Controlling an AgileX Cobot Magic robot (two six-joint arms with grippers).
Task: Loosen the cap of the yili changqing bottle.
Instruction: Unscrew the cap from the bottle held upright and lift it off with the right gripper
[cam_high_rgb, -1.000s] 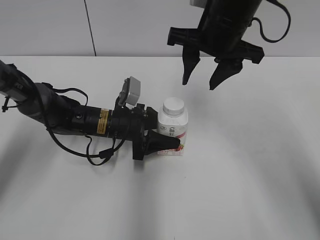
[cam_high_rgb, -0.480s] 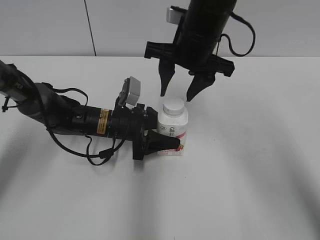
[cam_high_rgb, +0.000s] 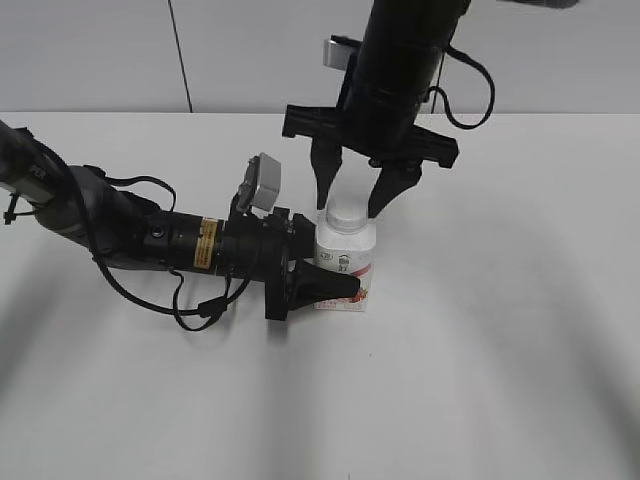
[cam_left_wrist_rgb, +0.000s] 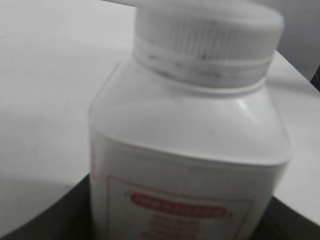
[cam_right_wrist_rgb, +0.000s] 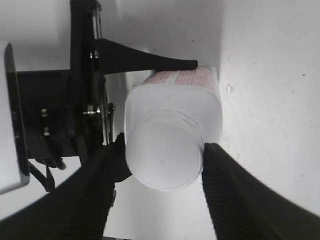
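Note:
The yili changqing bottle (cam_high_rgb: 346, 262) stands upright on the white table, white with a pink-red label. My left gripper (cam_high_rgb: 318, 270) lies low along the table and is shut on the bottle's body, one finger across its front. The bottle (cam_left_wrist_rgb: 190, 150) and its ribbed cap (cam_left_wrist_rgb: 207, 35) fill the left wrist view, with dark fingers (cam_left_wrist_rgb: 170, 222) at the bottom corners. The white cap (cam_high_rgb: 347, 213) is on the neck. My right gripper (cam_high_rgb: 351, 204) hangs over it, open, one finger on each side of the cap (cam_right_wrist_rgb: 162, 155). The right finger of that gripper (cam_right_wrist_rgb: 159, 150) is at the cap's edge.
The white table (cam_high_rgb: 500, 330) stretches to the right and front of the bottle. The left arm with its cable (cam_high_rgb: 150, 240) lies across the table's left side. A grey wall (cam_high_rgb: 100, 50) stands behind.
My right gripper has moved left and down from above the table's back to straddle the cap. The left gripper and the bottle have not moved.

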